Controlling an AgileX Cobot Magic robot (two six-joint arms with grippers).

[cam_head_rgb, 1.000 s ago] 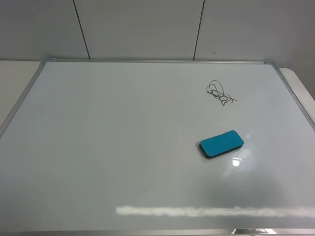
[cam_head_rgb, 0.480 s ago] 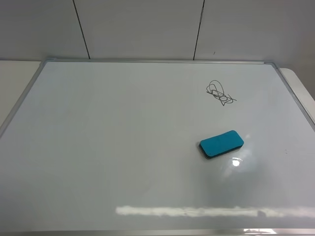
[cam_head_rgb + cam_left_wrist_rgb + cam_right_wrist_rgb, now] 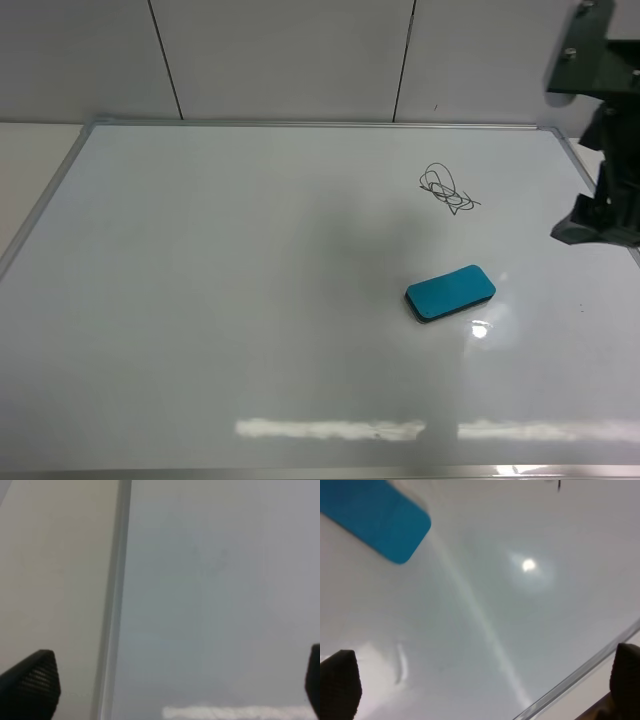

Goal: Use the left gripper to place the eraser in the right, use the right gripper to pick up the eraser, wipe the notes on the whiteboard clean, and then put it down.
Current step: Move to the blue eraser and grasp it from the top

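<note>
Right wrist view crops the eraser (image 3: 372,517).

Whiteboard (image 3: 230,280) under my jaws is glossy-smooth with a silvery metal frame (image 3: 300,123), eraser (image 3: 450,291) is matt blue, left pads (image 3: 31,681) ribbed black.

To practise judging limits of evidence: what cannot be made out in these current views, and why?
Black marker scribble: too small to read in the exterior high view.
Blue rectangular eraser: cropped by the frame edge in the right wrist view.
Dark right arm: cut off by the exterior high view's edge.
Left gripper: only fingertip ends show, left wrist view; absent from exterior high.
</note>
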